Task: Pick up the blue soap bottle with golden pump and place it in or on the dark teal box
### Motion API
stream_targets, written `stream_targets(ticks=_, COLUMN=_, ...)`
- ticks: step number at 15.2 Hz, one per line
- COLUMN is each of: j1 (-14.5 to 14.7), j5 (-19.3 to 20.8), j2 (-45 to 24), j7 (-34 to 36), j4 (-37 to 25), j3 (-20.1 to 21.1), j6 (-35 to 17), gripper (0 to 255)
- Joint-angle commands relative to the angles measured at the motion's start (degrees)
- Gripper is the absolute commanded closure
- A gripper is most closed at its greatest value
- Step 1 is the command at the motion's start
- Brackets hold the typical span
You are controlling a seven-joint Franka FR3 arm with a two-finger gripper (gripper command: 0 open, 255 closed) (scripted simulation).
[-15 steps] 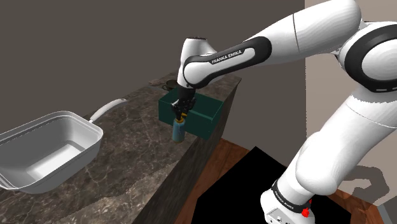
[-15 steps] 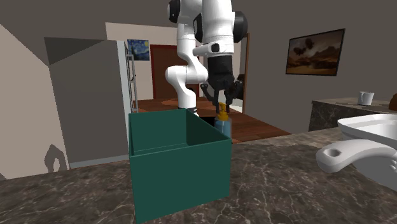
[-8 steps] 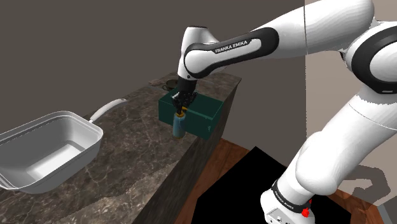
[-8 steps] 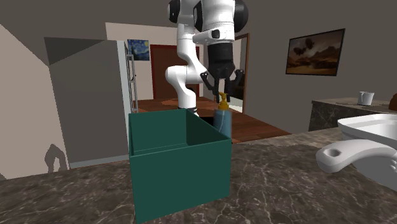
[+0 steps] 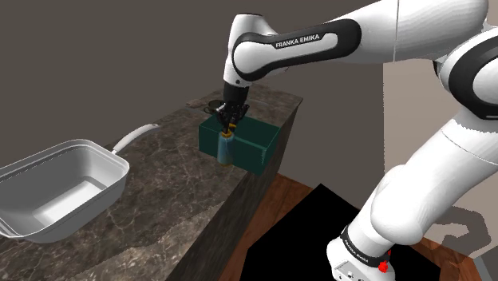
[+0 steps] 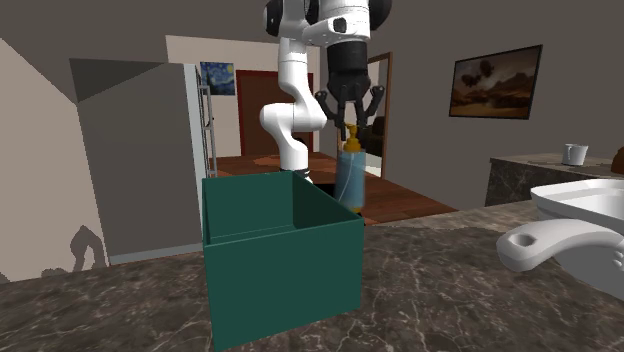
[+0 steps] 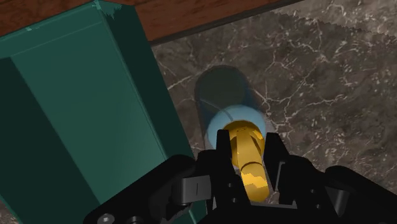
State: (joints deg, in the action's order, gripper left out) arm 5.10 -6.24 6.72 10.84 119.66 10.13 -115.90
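I have the gripper (image 5: 229, 120) closed narrowly on the golden pump (image 7: 245, 151) of the blue soap bottle (image 5: 226, 149), one finger pressed to each side. The bottle hangs upright over the dark marble counter (image 5: 171, 187). It is outside the dark teal box (image 5: 257, 144), just beside one wall.

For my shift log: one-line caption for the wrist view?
Fingers clasp the bottle by its gold pump, beside the teal box, over the marble counter.
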Motion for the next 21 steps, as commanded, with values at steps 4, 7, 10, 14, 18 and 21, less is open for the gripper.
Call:
stream_targets(ticks=4, j1=-0.06, j5=0.02, j2=0.89, j7=0.20, j4=-2.85, j3=-0.11, j6=3.74, gripper=255)
stream_targets(ticks=7, j1=-0.09, j5=0.06, j2=1.19, j7=0.34, j4=-4.85, j3=-0.17, j6=6.03, gripper=255)
stream_targets(ticks=10, j1=-0.13, j5=0.11, j2=1.37, j7=0.49, j4=-6.96, j3=-0.23, j6=8.32, gripper=255)
stream_targets(ticks=14, j1=-0.18, j5=0.20, j2=1.45, j7=0.71, j4=-9.96, j3=-0.30, j6=11.39, gripper=255)
stream_targets(ticks=18, j1=-0.22, j5=0.30, j2=1.31, j7=0.96, j4=-13.18, j3=-0.36, j6=14.47, gripper=255)
stream_targets(ticks=21, j1=-0.24, j5=0.39, j2=1.08, j7=1.15, j4=-15.75, j3=-0.39, j6=16.80, gripper=255)
